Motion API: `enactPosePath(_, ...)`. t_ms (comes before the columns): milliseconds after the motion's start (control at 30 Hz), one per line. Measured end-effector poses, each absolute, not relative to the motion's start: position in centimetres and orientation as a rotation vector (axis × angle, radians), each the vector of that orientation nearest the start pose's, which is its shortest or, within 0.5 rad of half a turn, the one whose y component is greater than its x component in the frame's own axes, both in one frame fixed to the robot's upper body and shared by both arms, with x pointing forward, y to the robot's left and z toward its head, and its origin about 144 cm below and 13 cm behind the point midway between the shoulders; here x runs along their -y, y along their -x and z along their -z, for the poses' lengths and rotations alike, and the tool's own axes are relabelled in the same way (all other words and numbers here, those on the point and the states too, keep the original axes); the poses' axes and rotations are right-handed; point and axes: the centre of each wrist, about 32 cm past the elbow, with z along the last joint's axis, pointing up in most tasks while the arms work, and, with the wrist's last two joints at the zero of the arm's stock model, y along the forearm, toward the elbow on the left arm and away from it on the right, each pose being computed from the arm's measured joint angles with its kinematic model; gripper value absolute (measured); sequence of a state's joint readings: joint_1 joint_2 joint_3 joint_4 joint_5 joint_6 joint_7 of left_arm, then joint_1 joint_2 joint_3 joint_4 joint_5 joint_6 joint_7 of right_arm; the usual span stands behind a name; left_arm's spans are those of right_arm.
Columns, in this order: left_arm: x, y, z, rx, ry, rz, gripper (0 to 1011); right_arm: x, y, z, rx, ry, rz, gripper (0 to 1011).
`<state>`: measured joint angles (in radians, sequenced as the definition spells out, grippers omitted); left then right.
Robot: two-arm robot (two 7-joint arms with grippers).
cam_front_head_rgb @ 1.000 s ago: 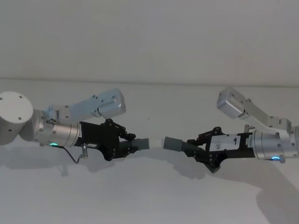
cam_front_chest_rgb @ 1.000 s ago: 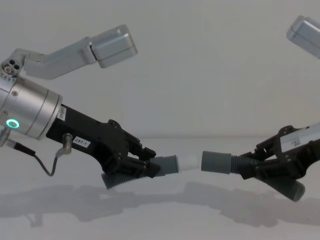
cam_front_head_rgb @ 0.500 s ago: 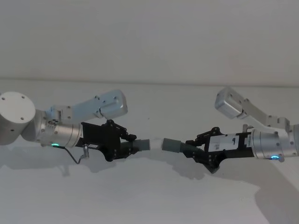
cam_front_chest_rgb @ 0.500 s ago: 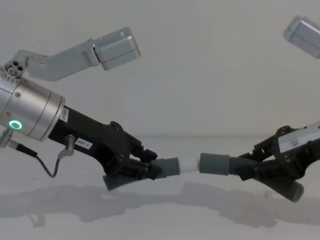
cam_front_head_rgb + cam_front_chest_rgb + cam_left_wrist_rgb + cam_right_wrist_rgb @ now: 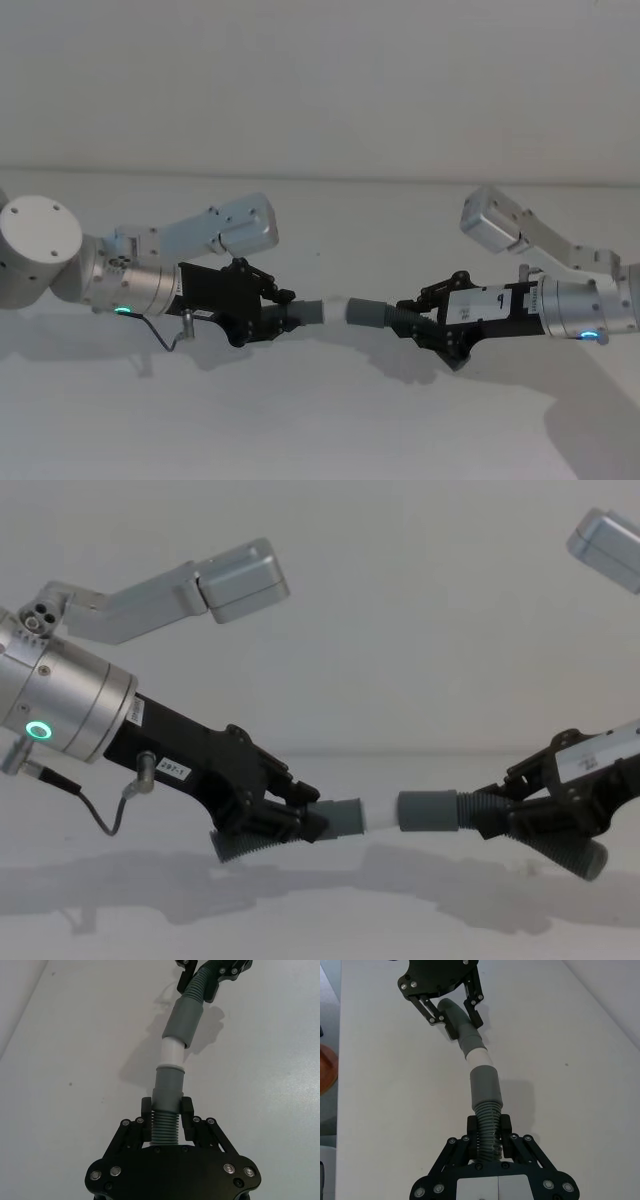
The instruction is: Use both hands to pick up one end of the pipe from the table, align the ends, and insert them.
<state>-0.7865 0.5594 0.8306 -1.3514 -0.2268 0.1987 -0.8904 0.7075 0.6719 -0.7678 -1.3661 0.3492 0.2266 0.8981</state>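
The white tip runs into the wider cuff, so how deep it sits is hidden. In the chest view the right gripper is cut off at the edge. Each hose's ribbed middle seems partly masked by the jaws.

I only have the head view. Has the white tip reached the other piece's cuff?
Observer: In the left wrist view, the white tip sits right at the mouth of the wider cuff. Most of the white shows outside it.
Operator: Are they level?
Observer: In the chest view, tip and cuff run about level, both held above the table.
Operator: And the grips?
Observer: The left pincer clamps the rear end of its piece's smooth cuff. The right pincer clamps the ribbed section of its piece.
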Motion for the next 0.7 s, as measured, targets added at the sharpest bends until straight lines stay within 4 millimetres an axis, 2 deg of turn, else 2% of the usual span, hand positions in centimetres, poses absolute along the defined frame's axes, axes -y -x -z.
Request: enactPosePath(700, -22.34, -59.20, -128.60, 0.274, -0.601, -0.203, 334, 28.01, -58.49, -126.74, 0.117, 0.573, 0.305, 264)
